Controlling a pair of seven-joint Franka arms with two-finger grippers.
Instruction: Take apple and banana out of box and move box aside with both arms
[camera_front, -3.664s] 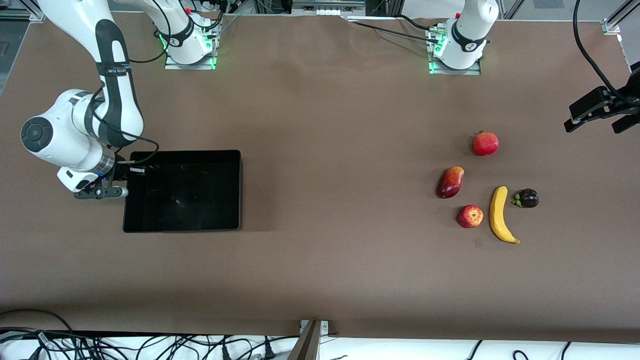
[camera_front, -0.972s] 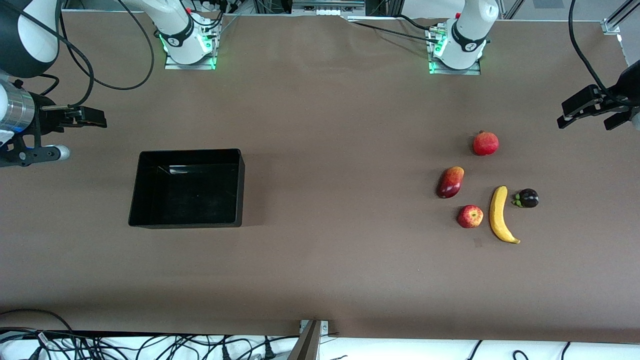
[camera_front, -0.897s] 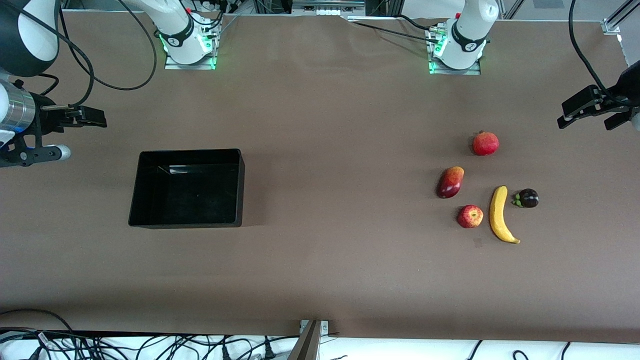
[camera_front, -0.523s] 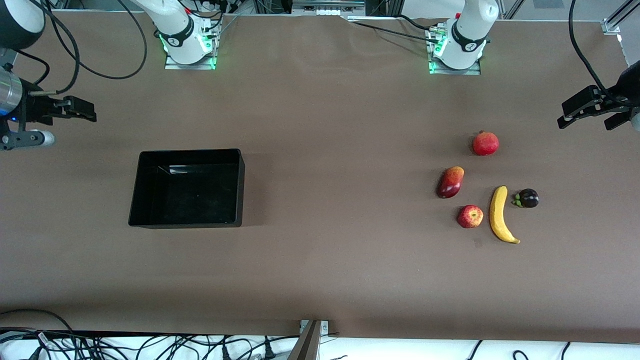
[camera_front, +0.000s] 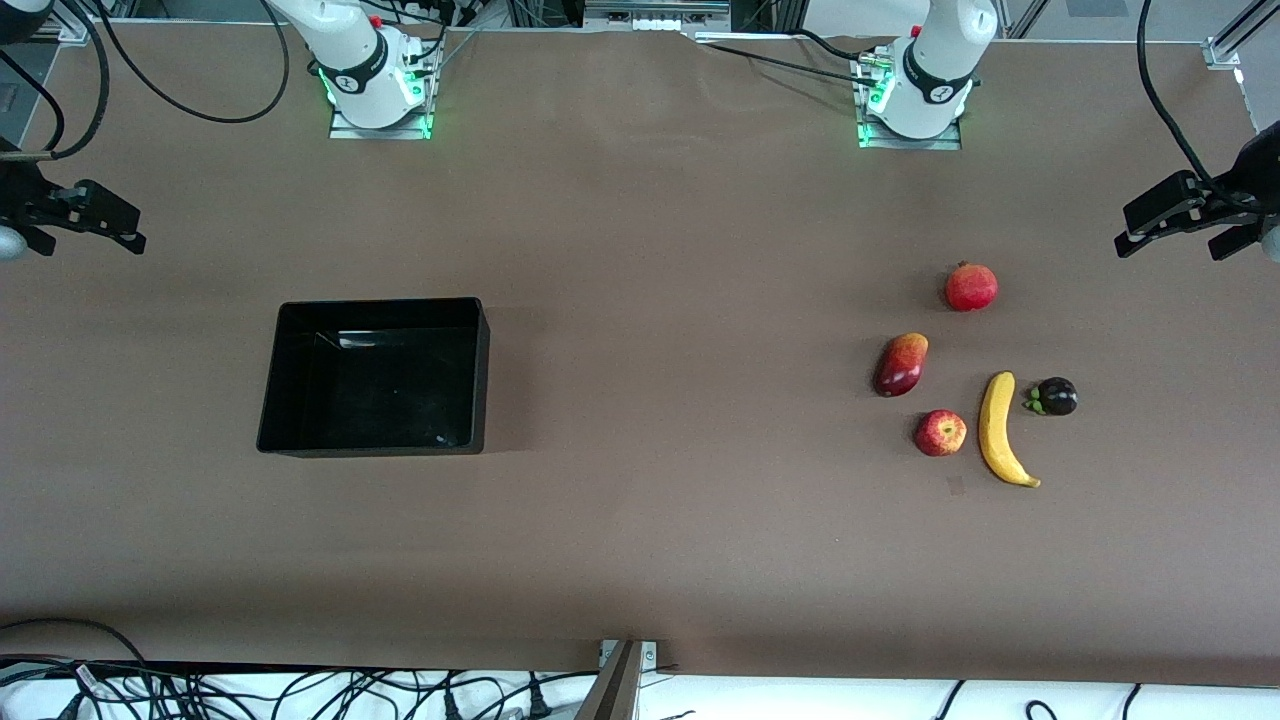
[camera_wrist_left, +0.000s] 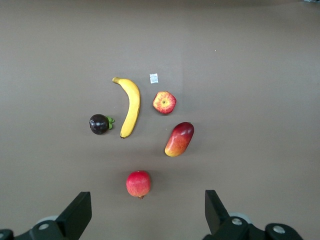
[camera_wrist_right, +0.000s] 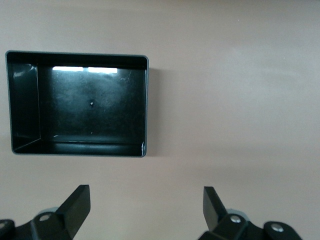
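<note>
The black box (camera_front: 484, 370) stands empty on the brown table toward the right arm's end, and the right wrist view shows its rim (camera_wrist_right: 146, 105) too. The apple (camera_front: 940, 432) and the banana (camera_front: 1000, 430) lie side by side toward the left arm's end, also in the left wrist view as apple (camera_wrist_left: 164, 102) and banana (camera_wrist_left: 131, 106). My left gripper (camera_front: 1172, 250) hangs open and empty over the table's end, apart from the fruits; its own view shows it (camera_wrist_left: 147, 215) wide. My right gripper (camera_front: 85, 245) hangs open and empty, off the box; it (camera_wrist_right: 146, 210) holds nothing.
A mango (camera_front: 901, 363), a pomegranate (camera_front: 971, 287) and a dark mangosteen (camera_front: 1055, 397) lie around the apple and banana. A small white tag (camera_wrist_left: 153, 78) lies on the table by the apple. Cables run along the table's front edge.
My right gripper has risen off the box's end wall and drawn away toward its end of the table. The box sits slightly shifted from before. The left arm has hardly moved.
</note>
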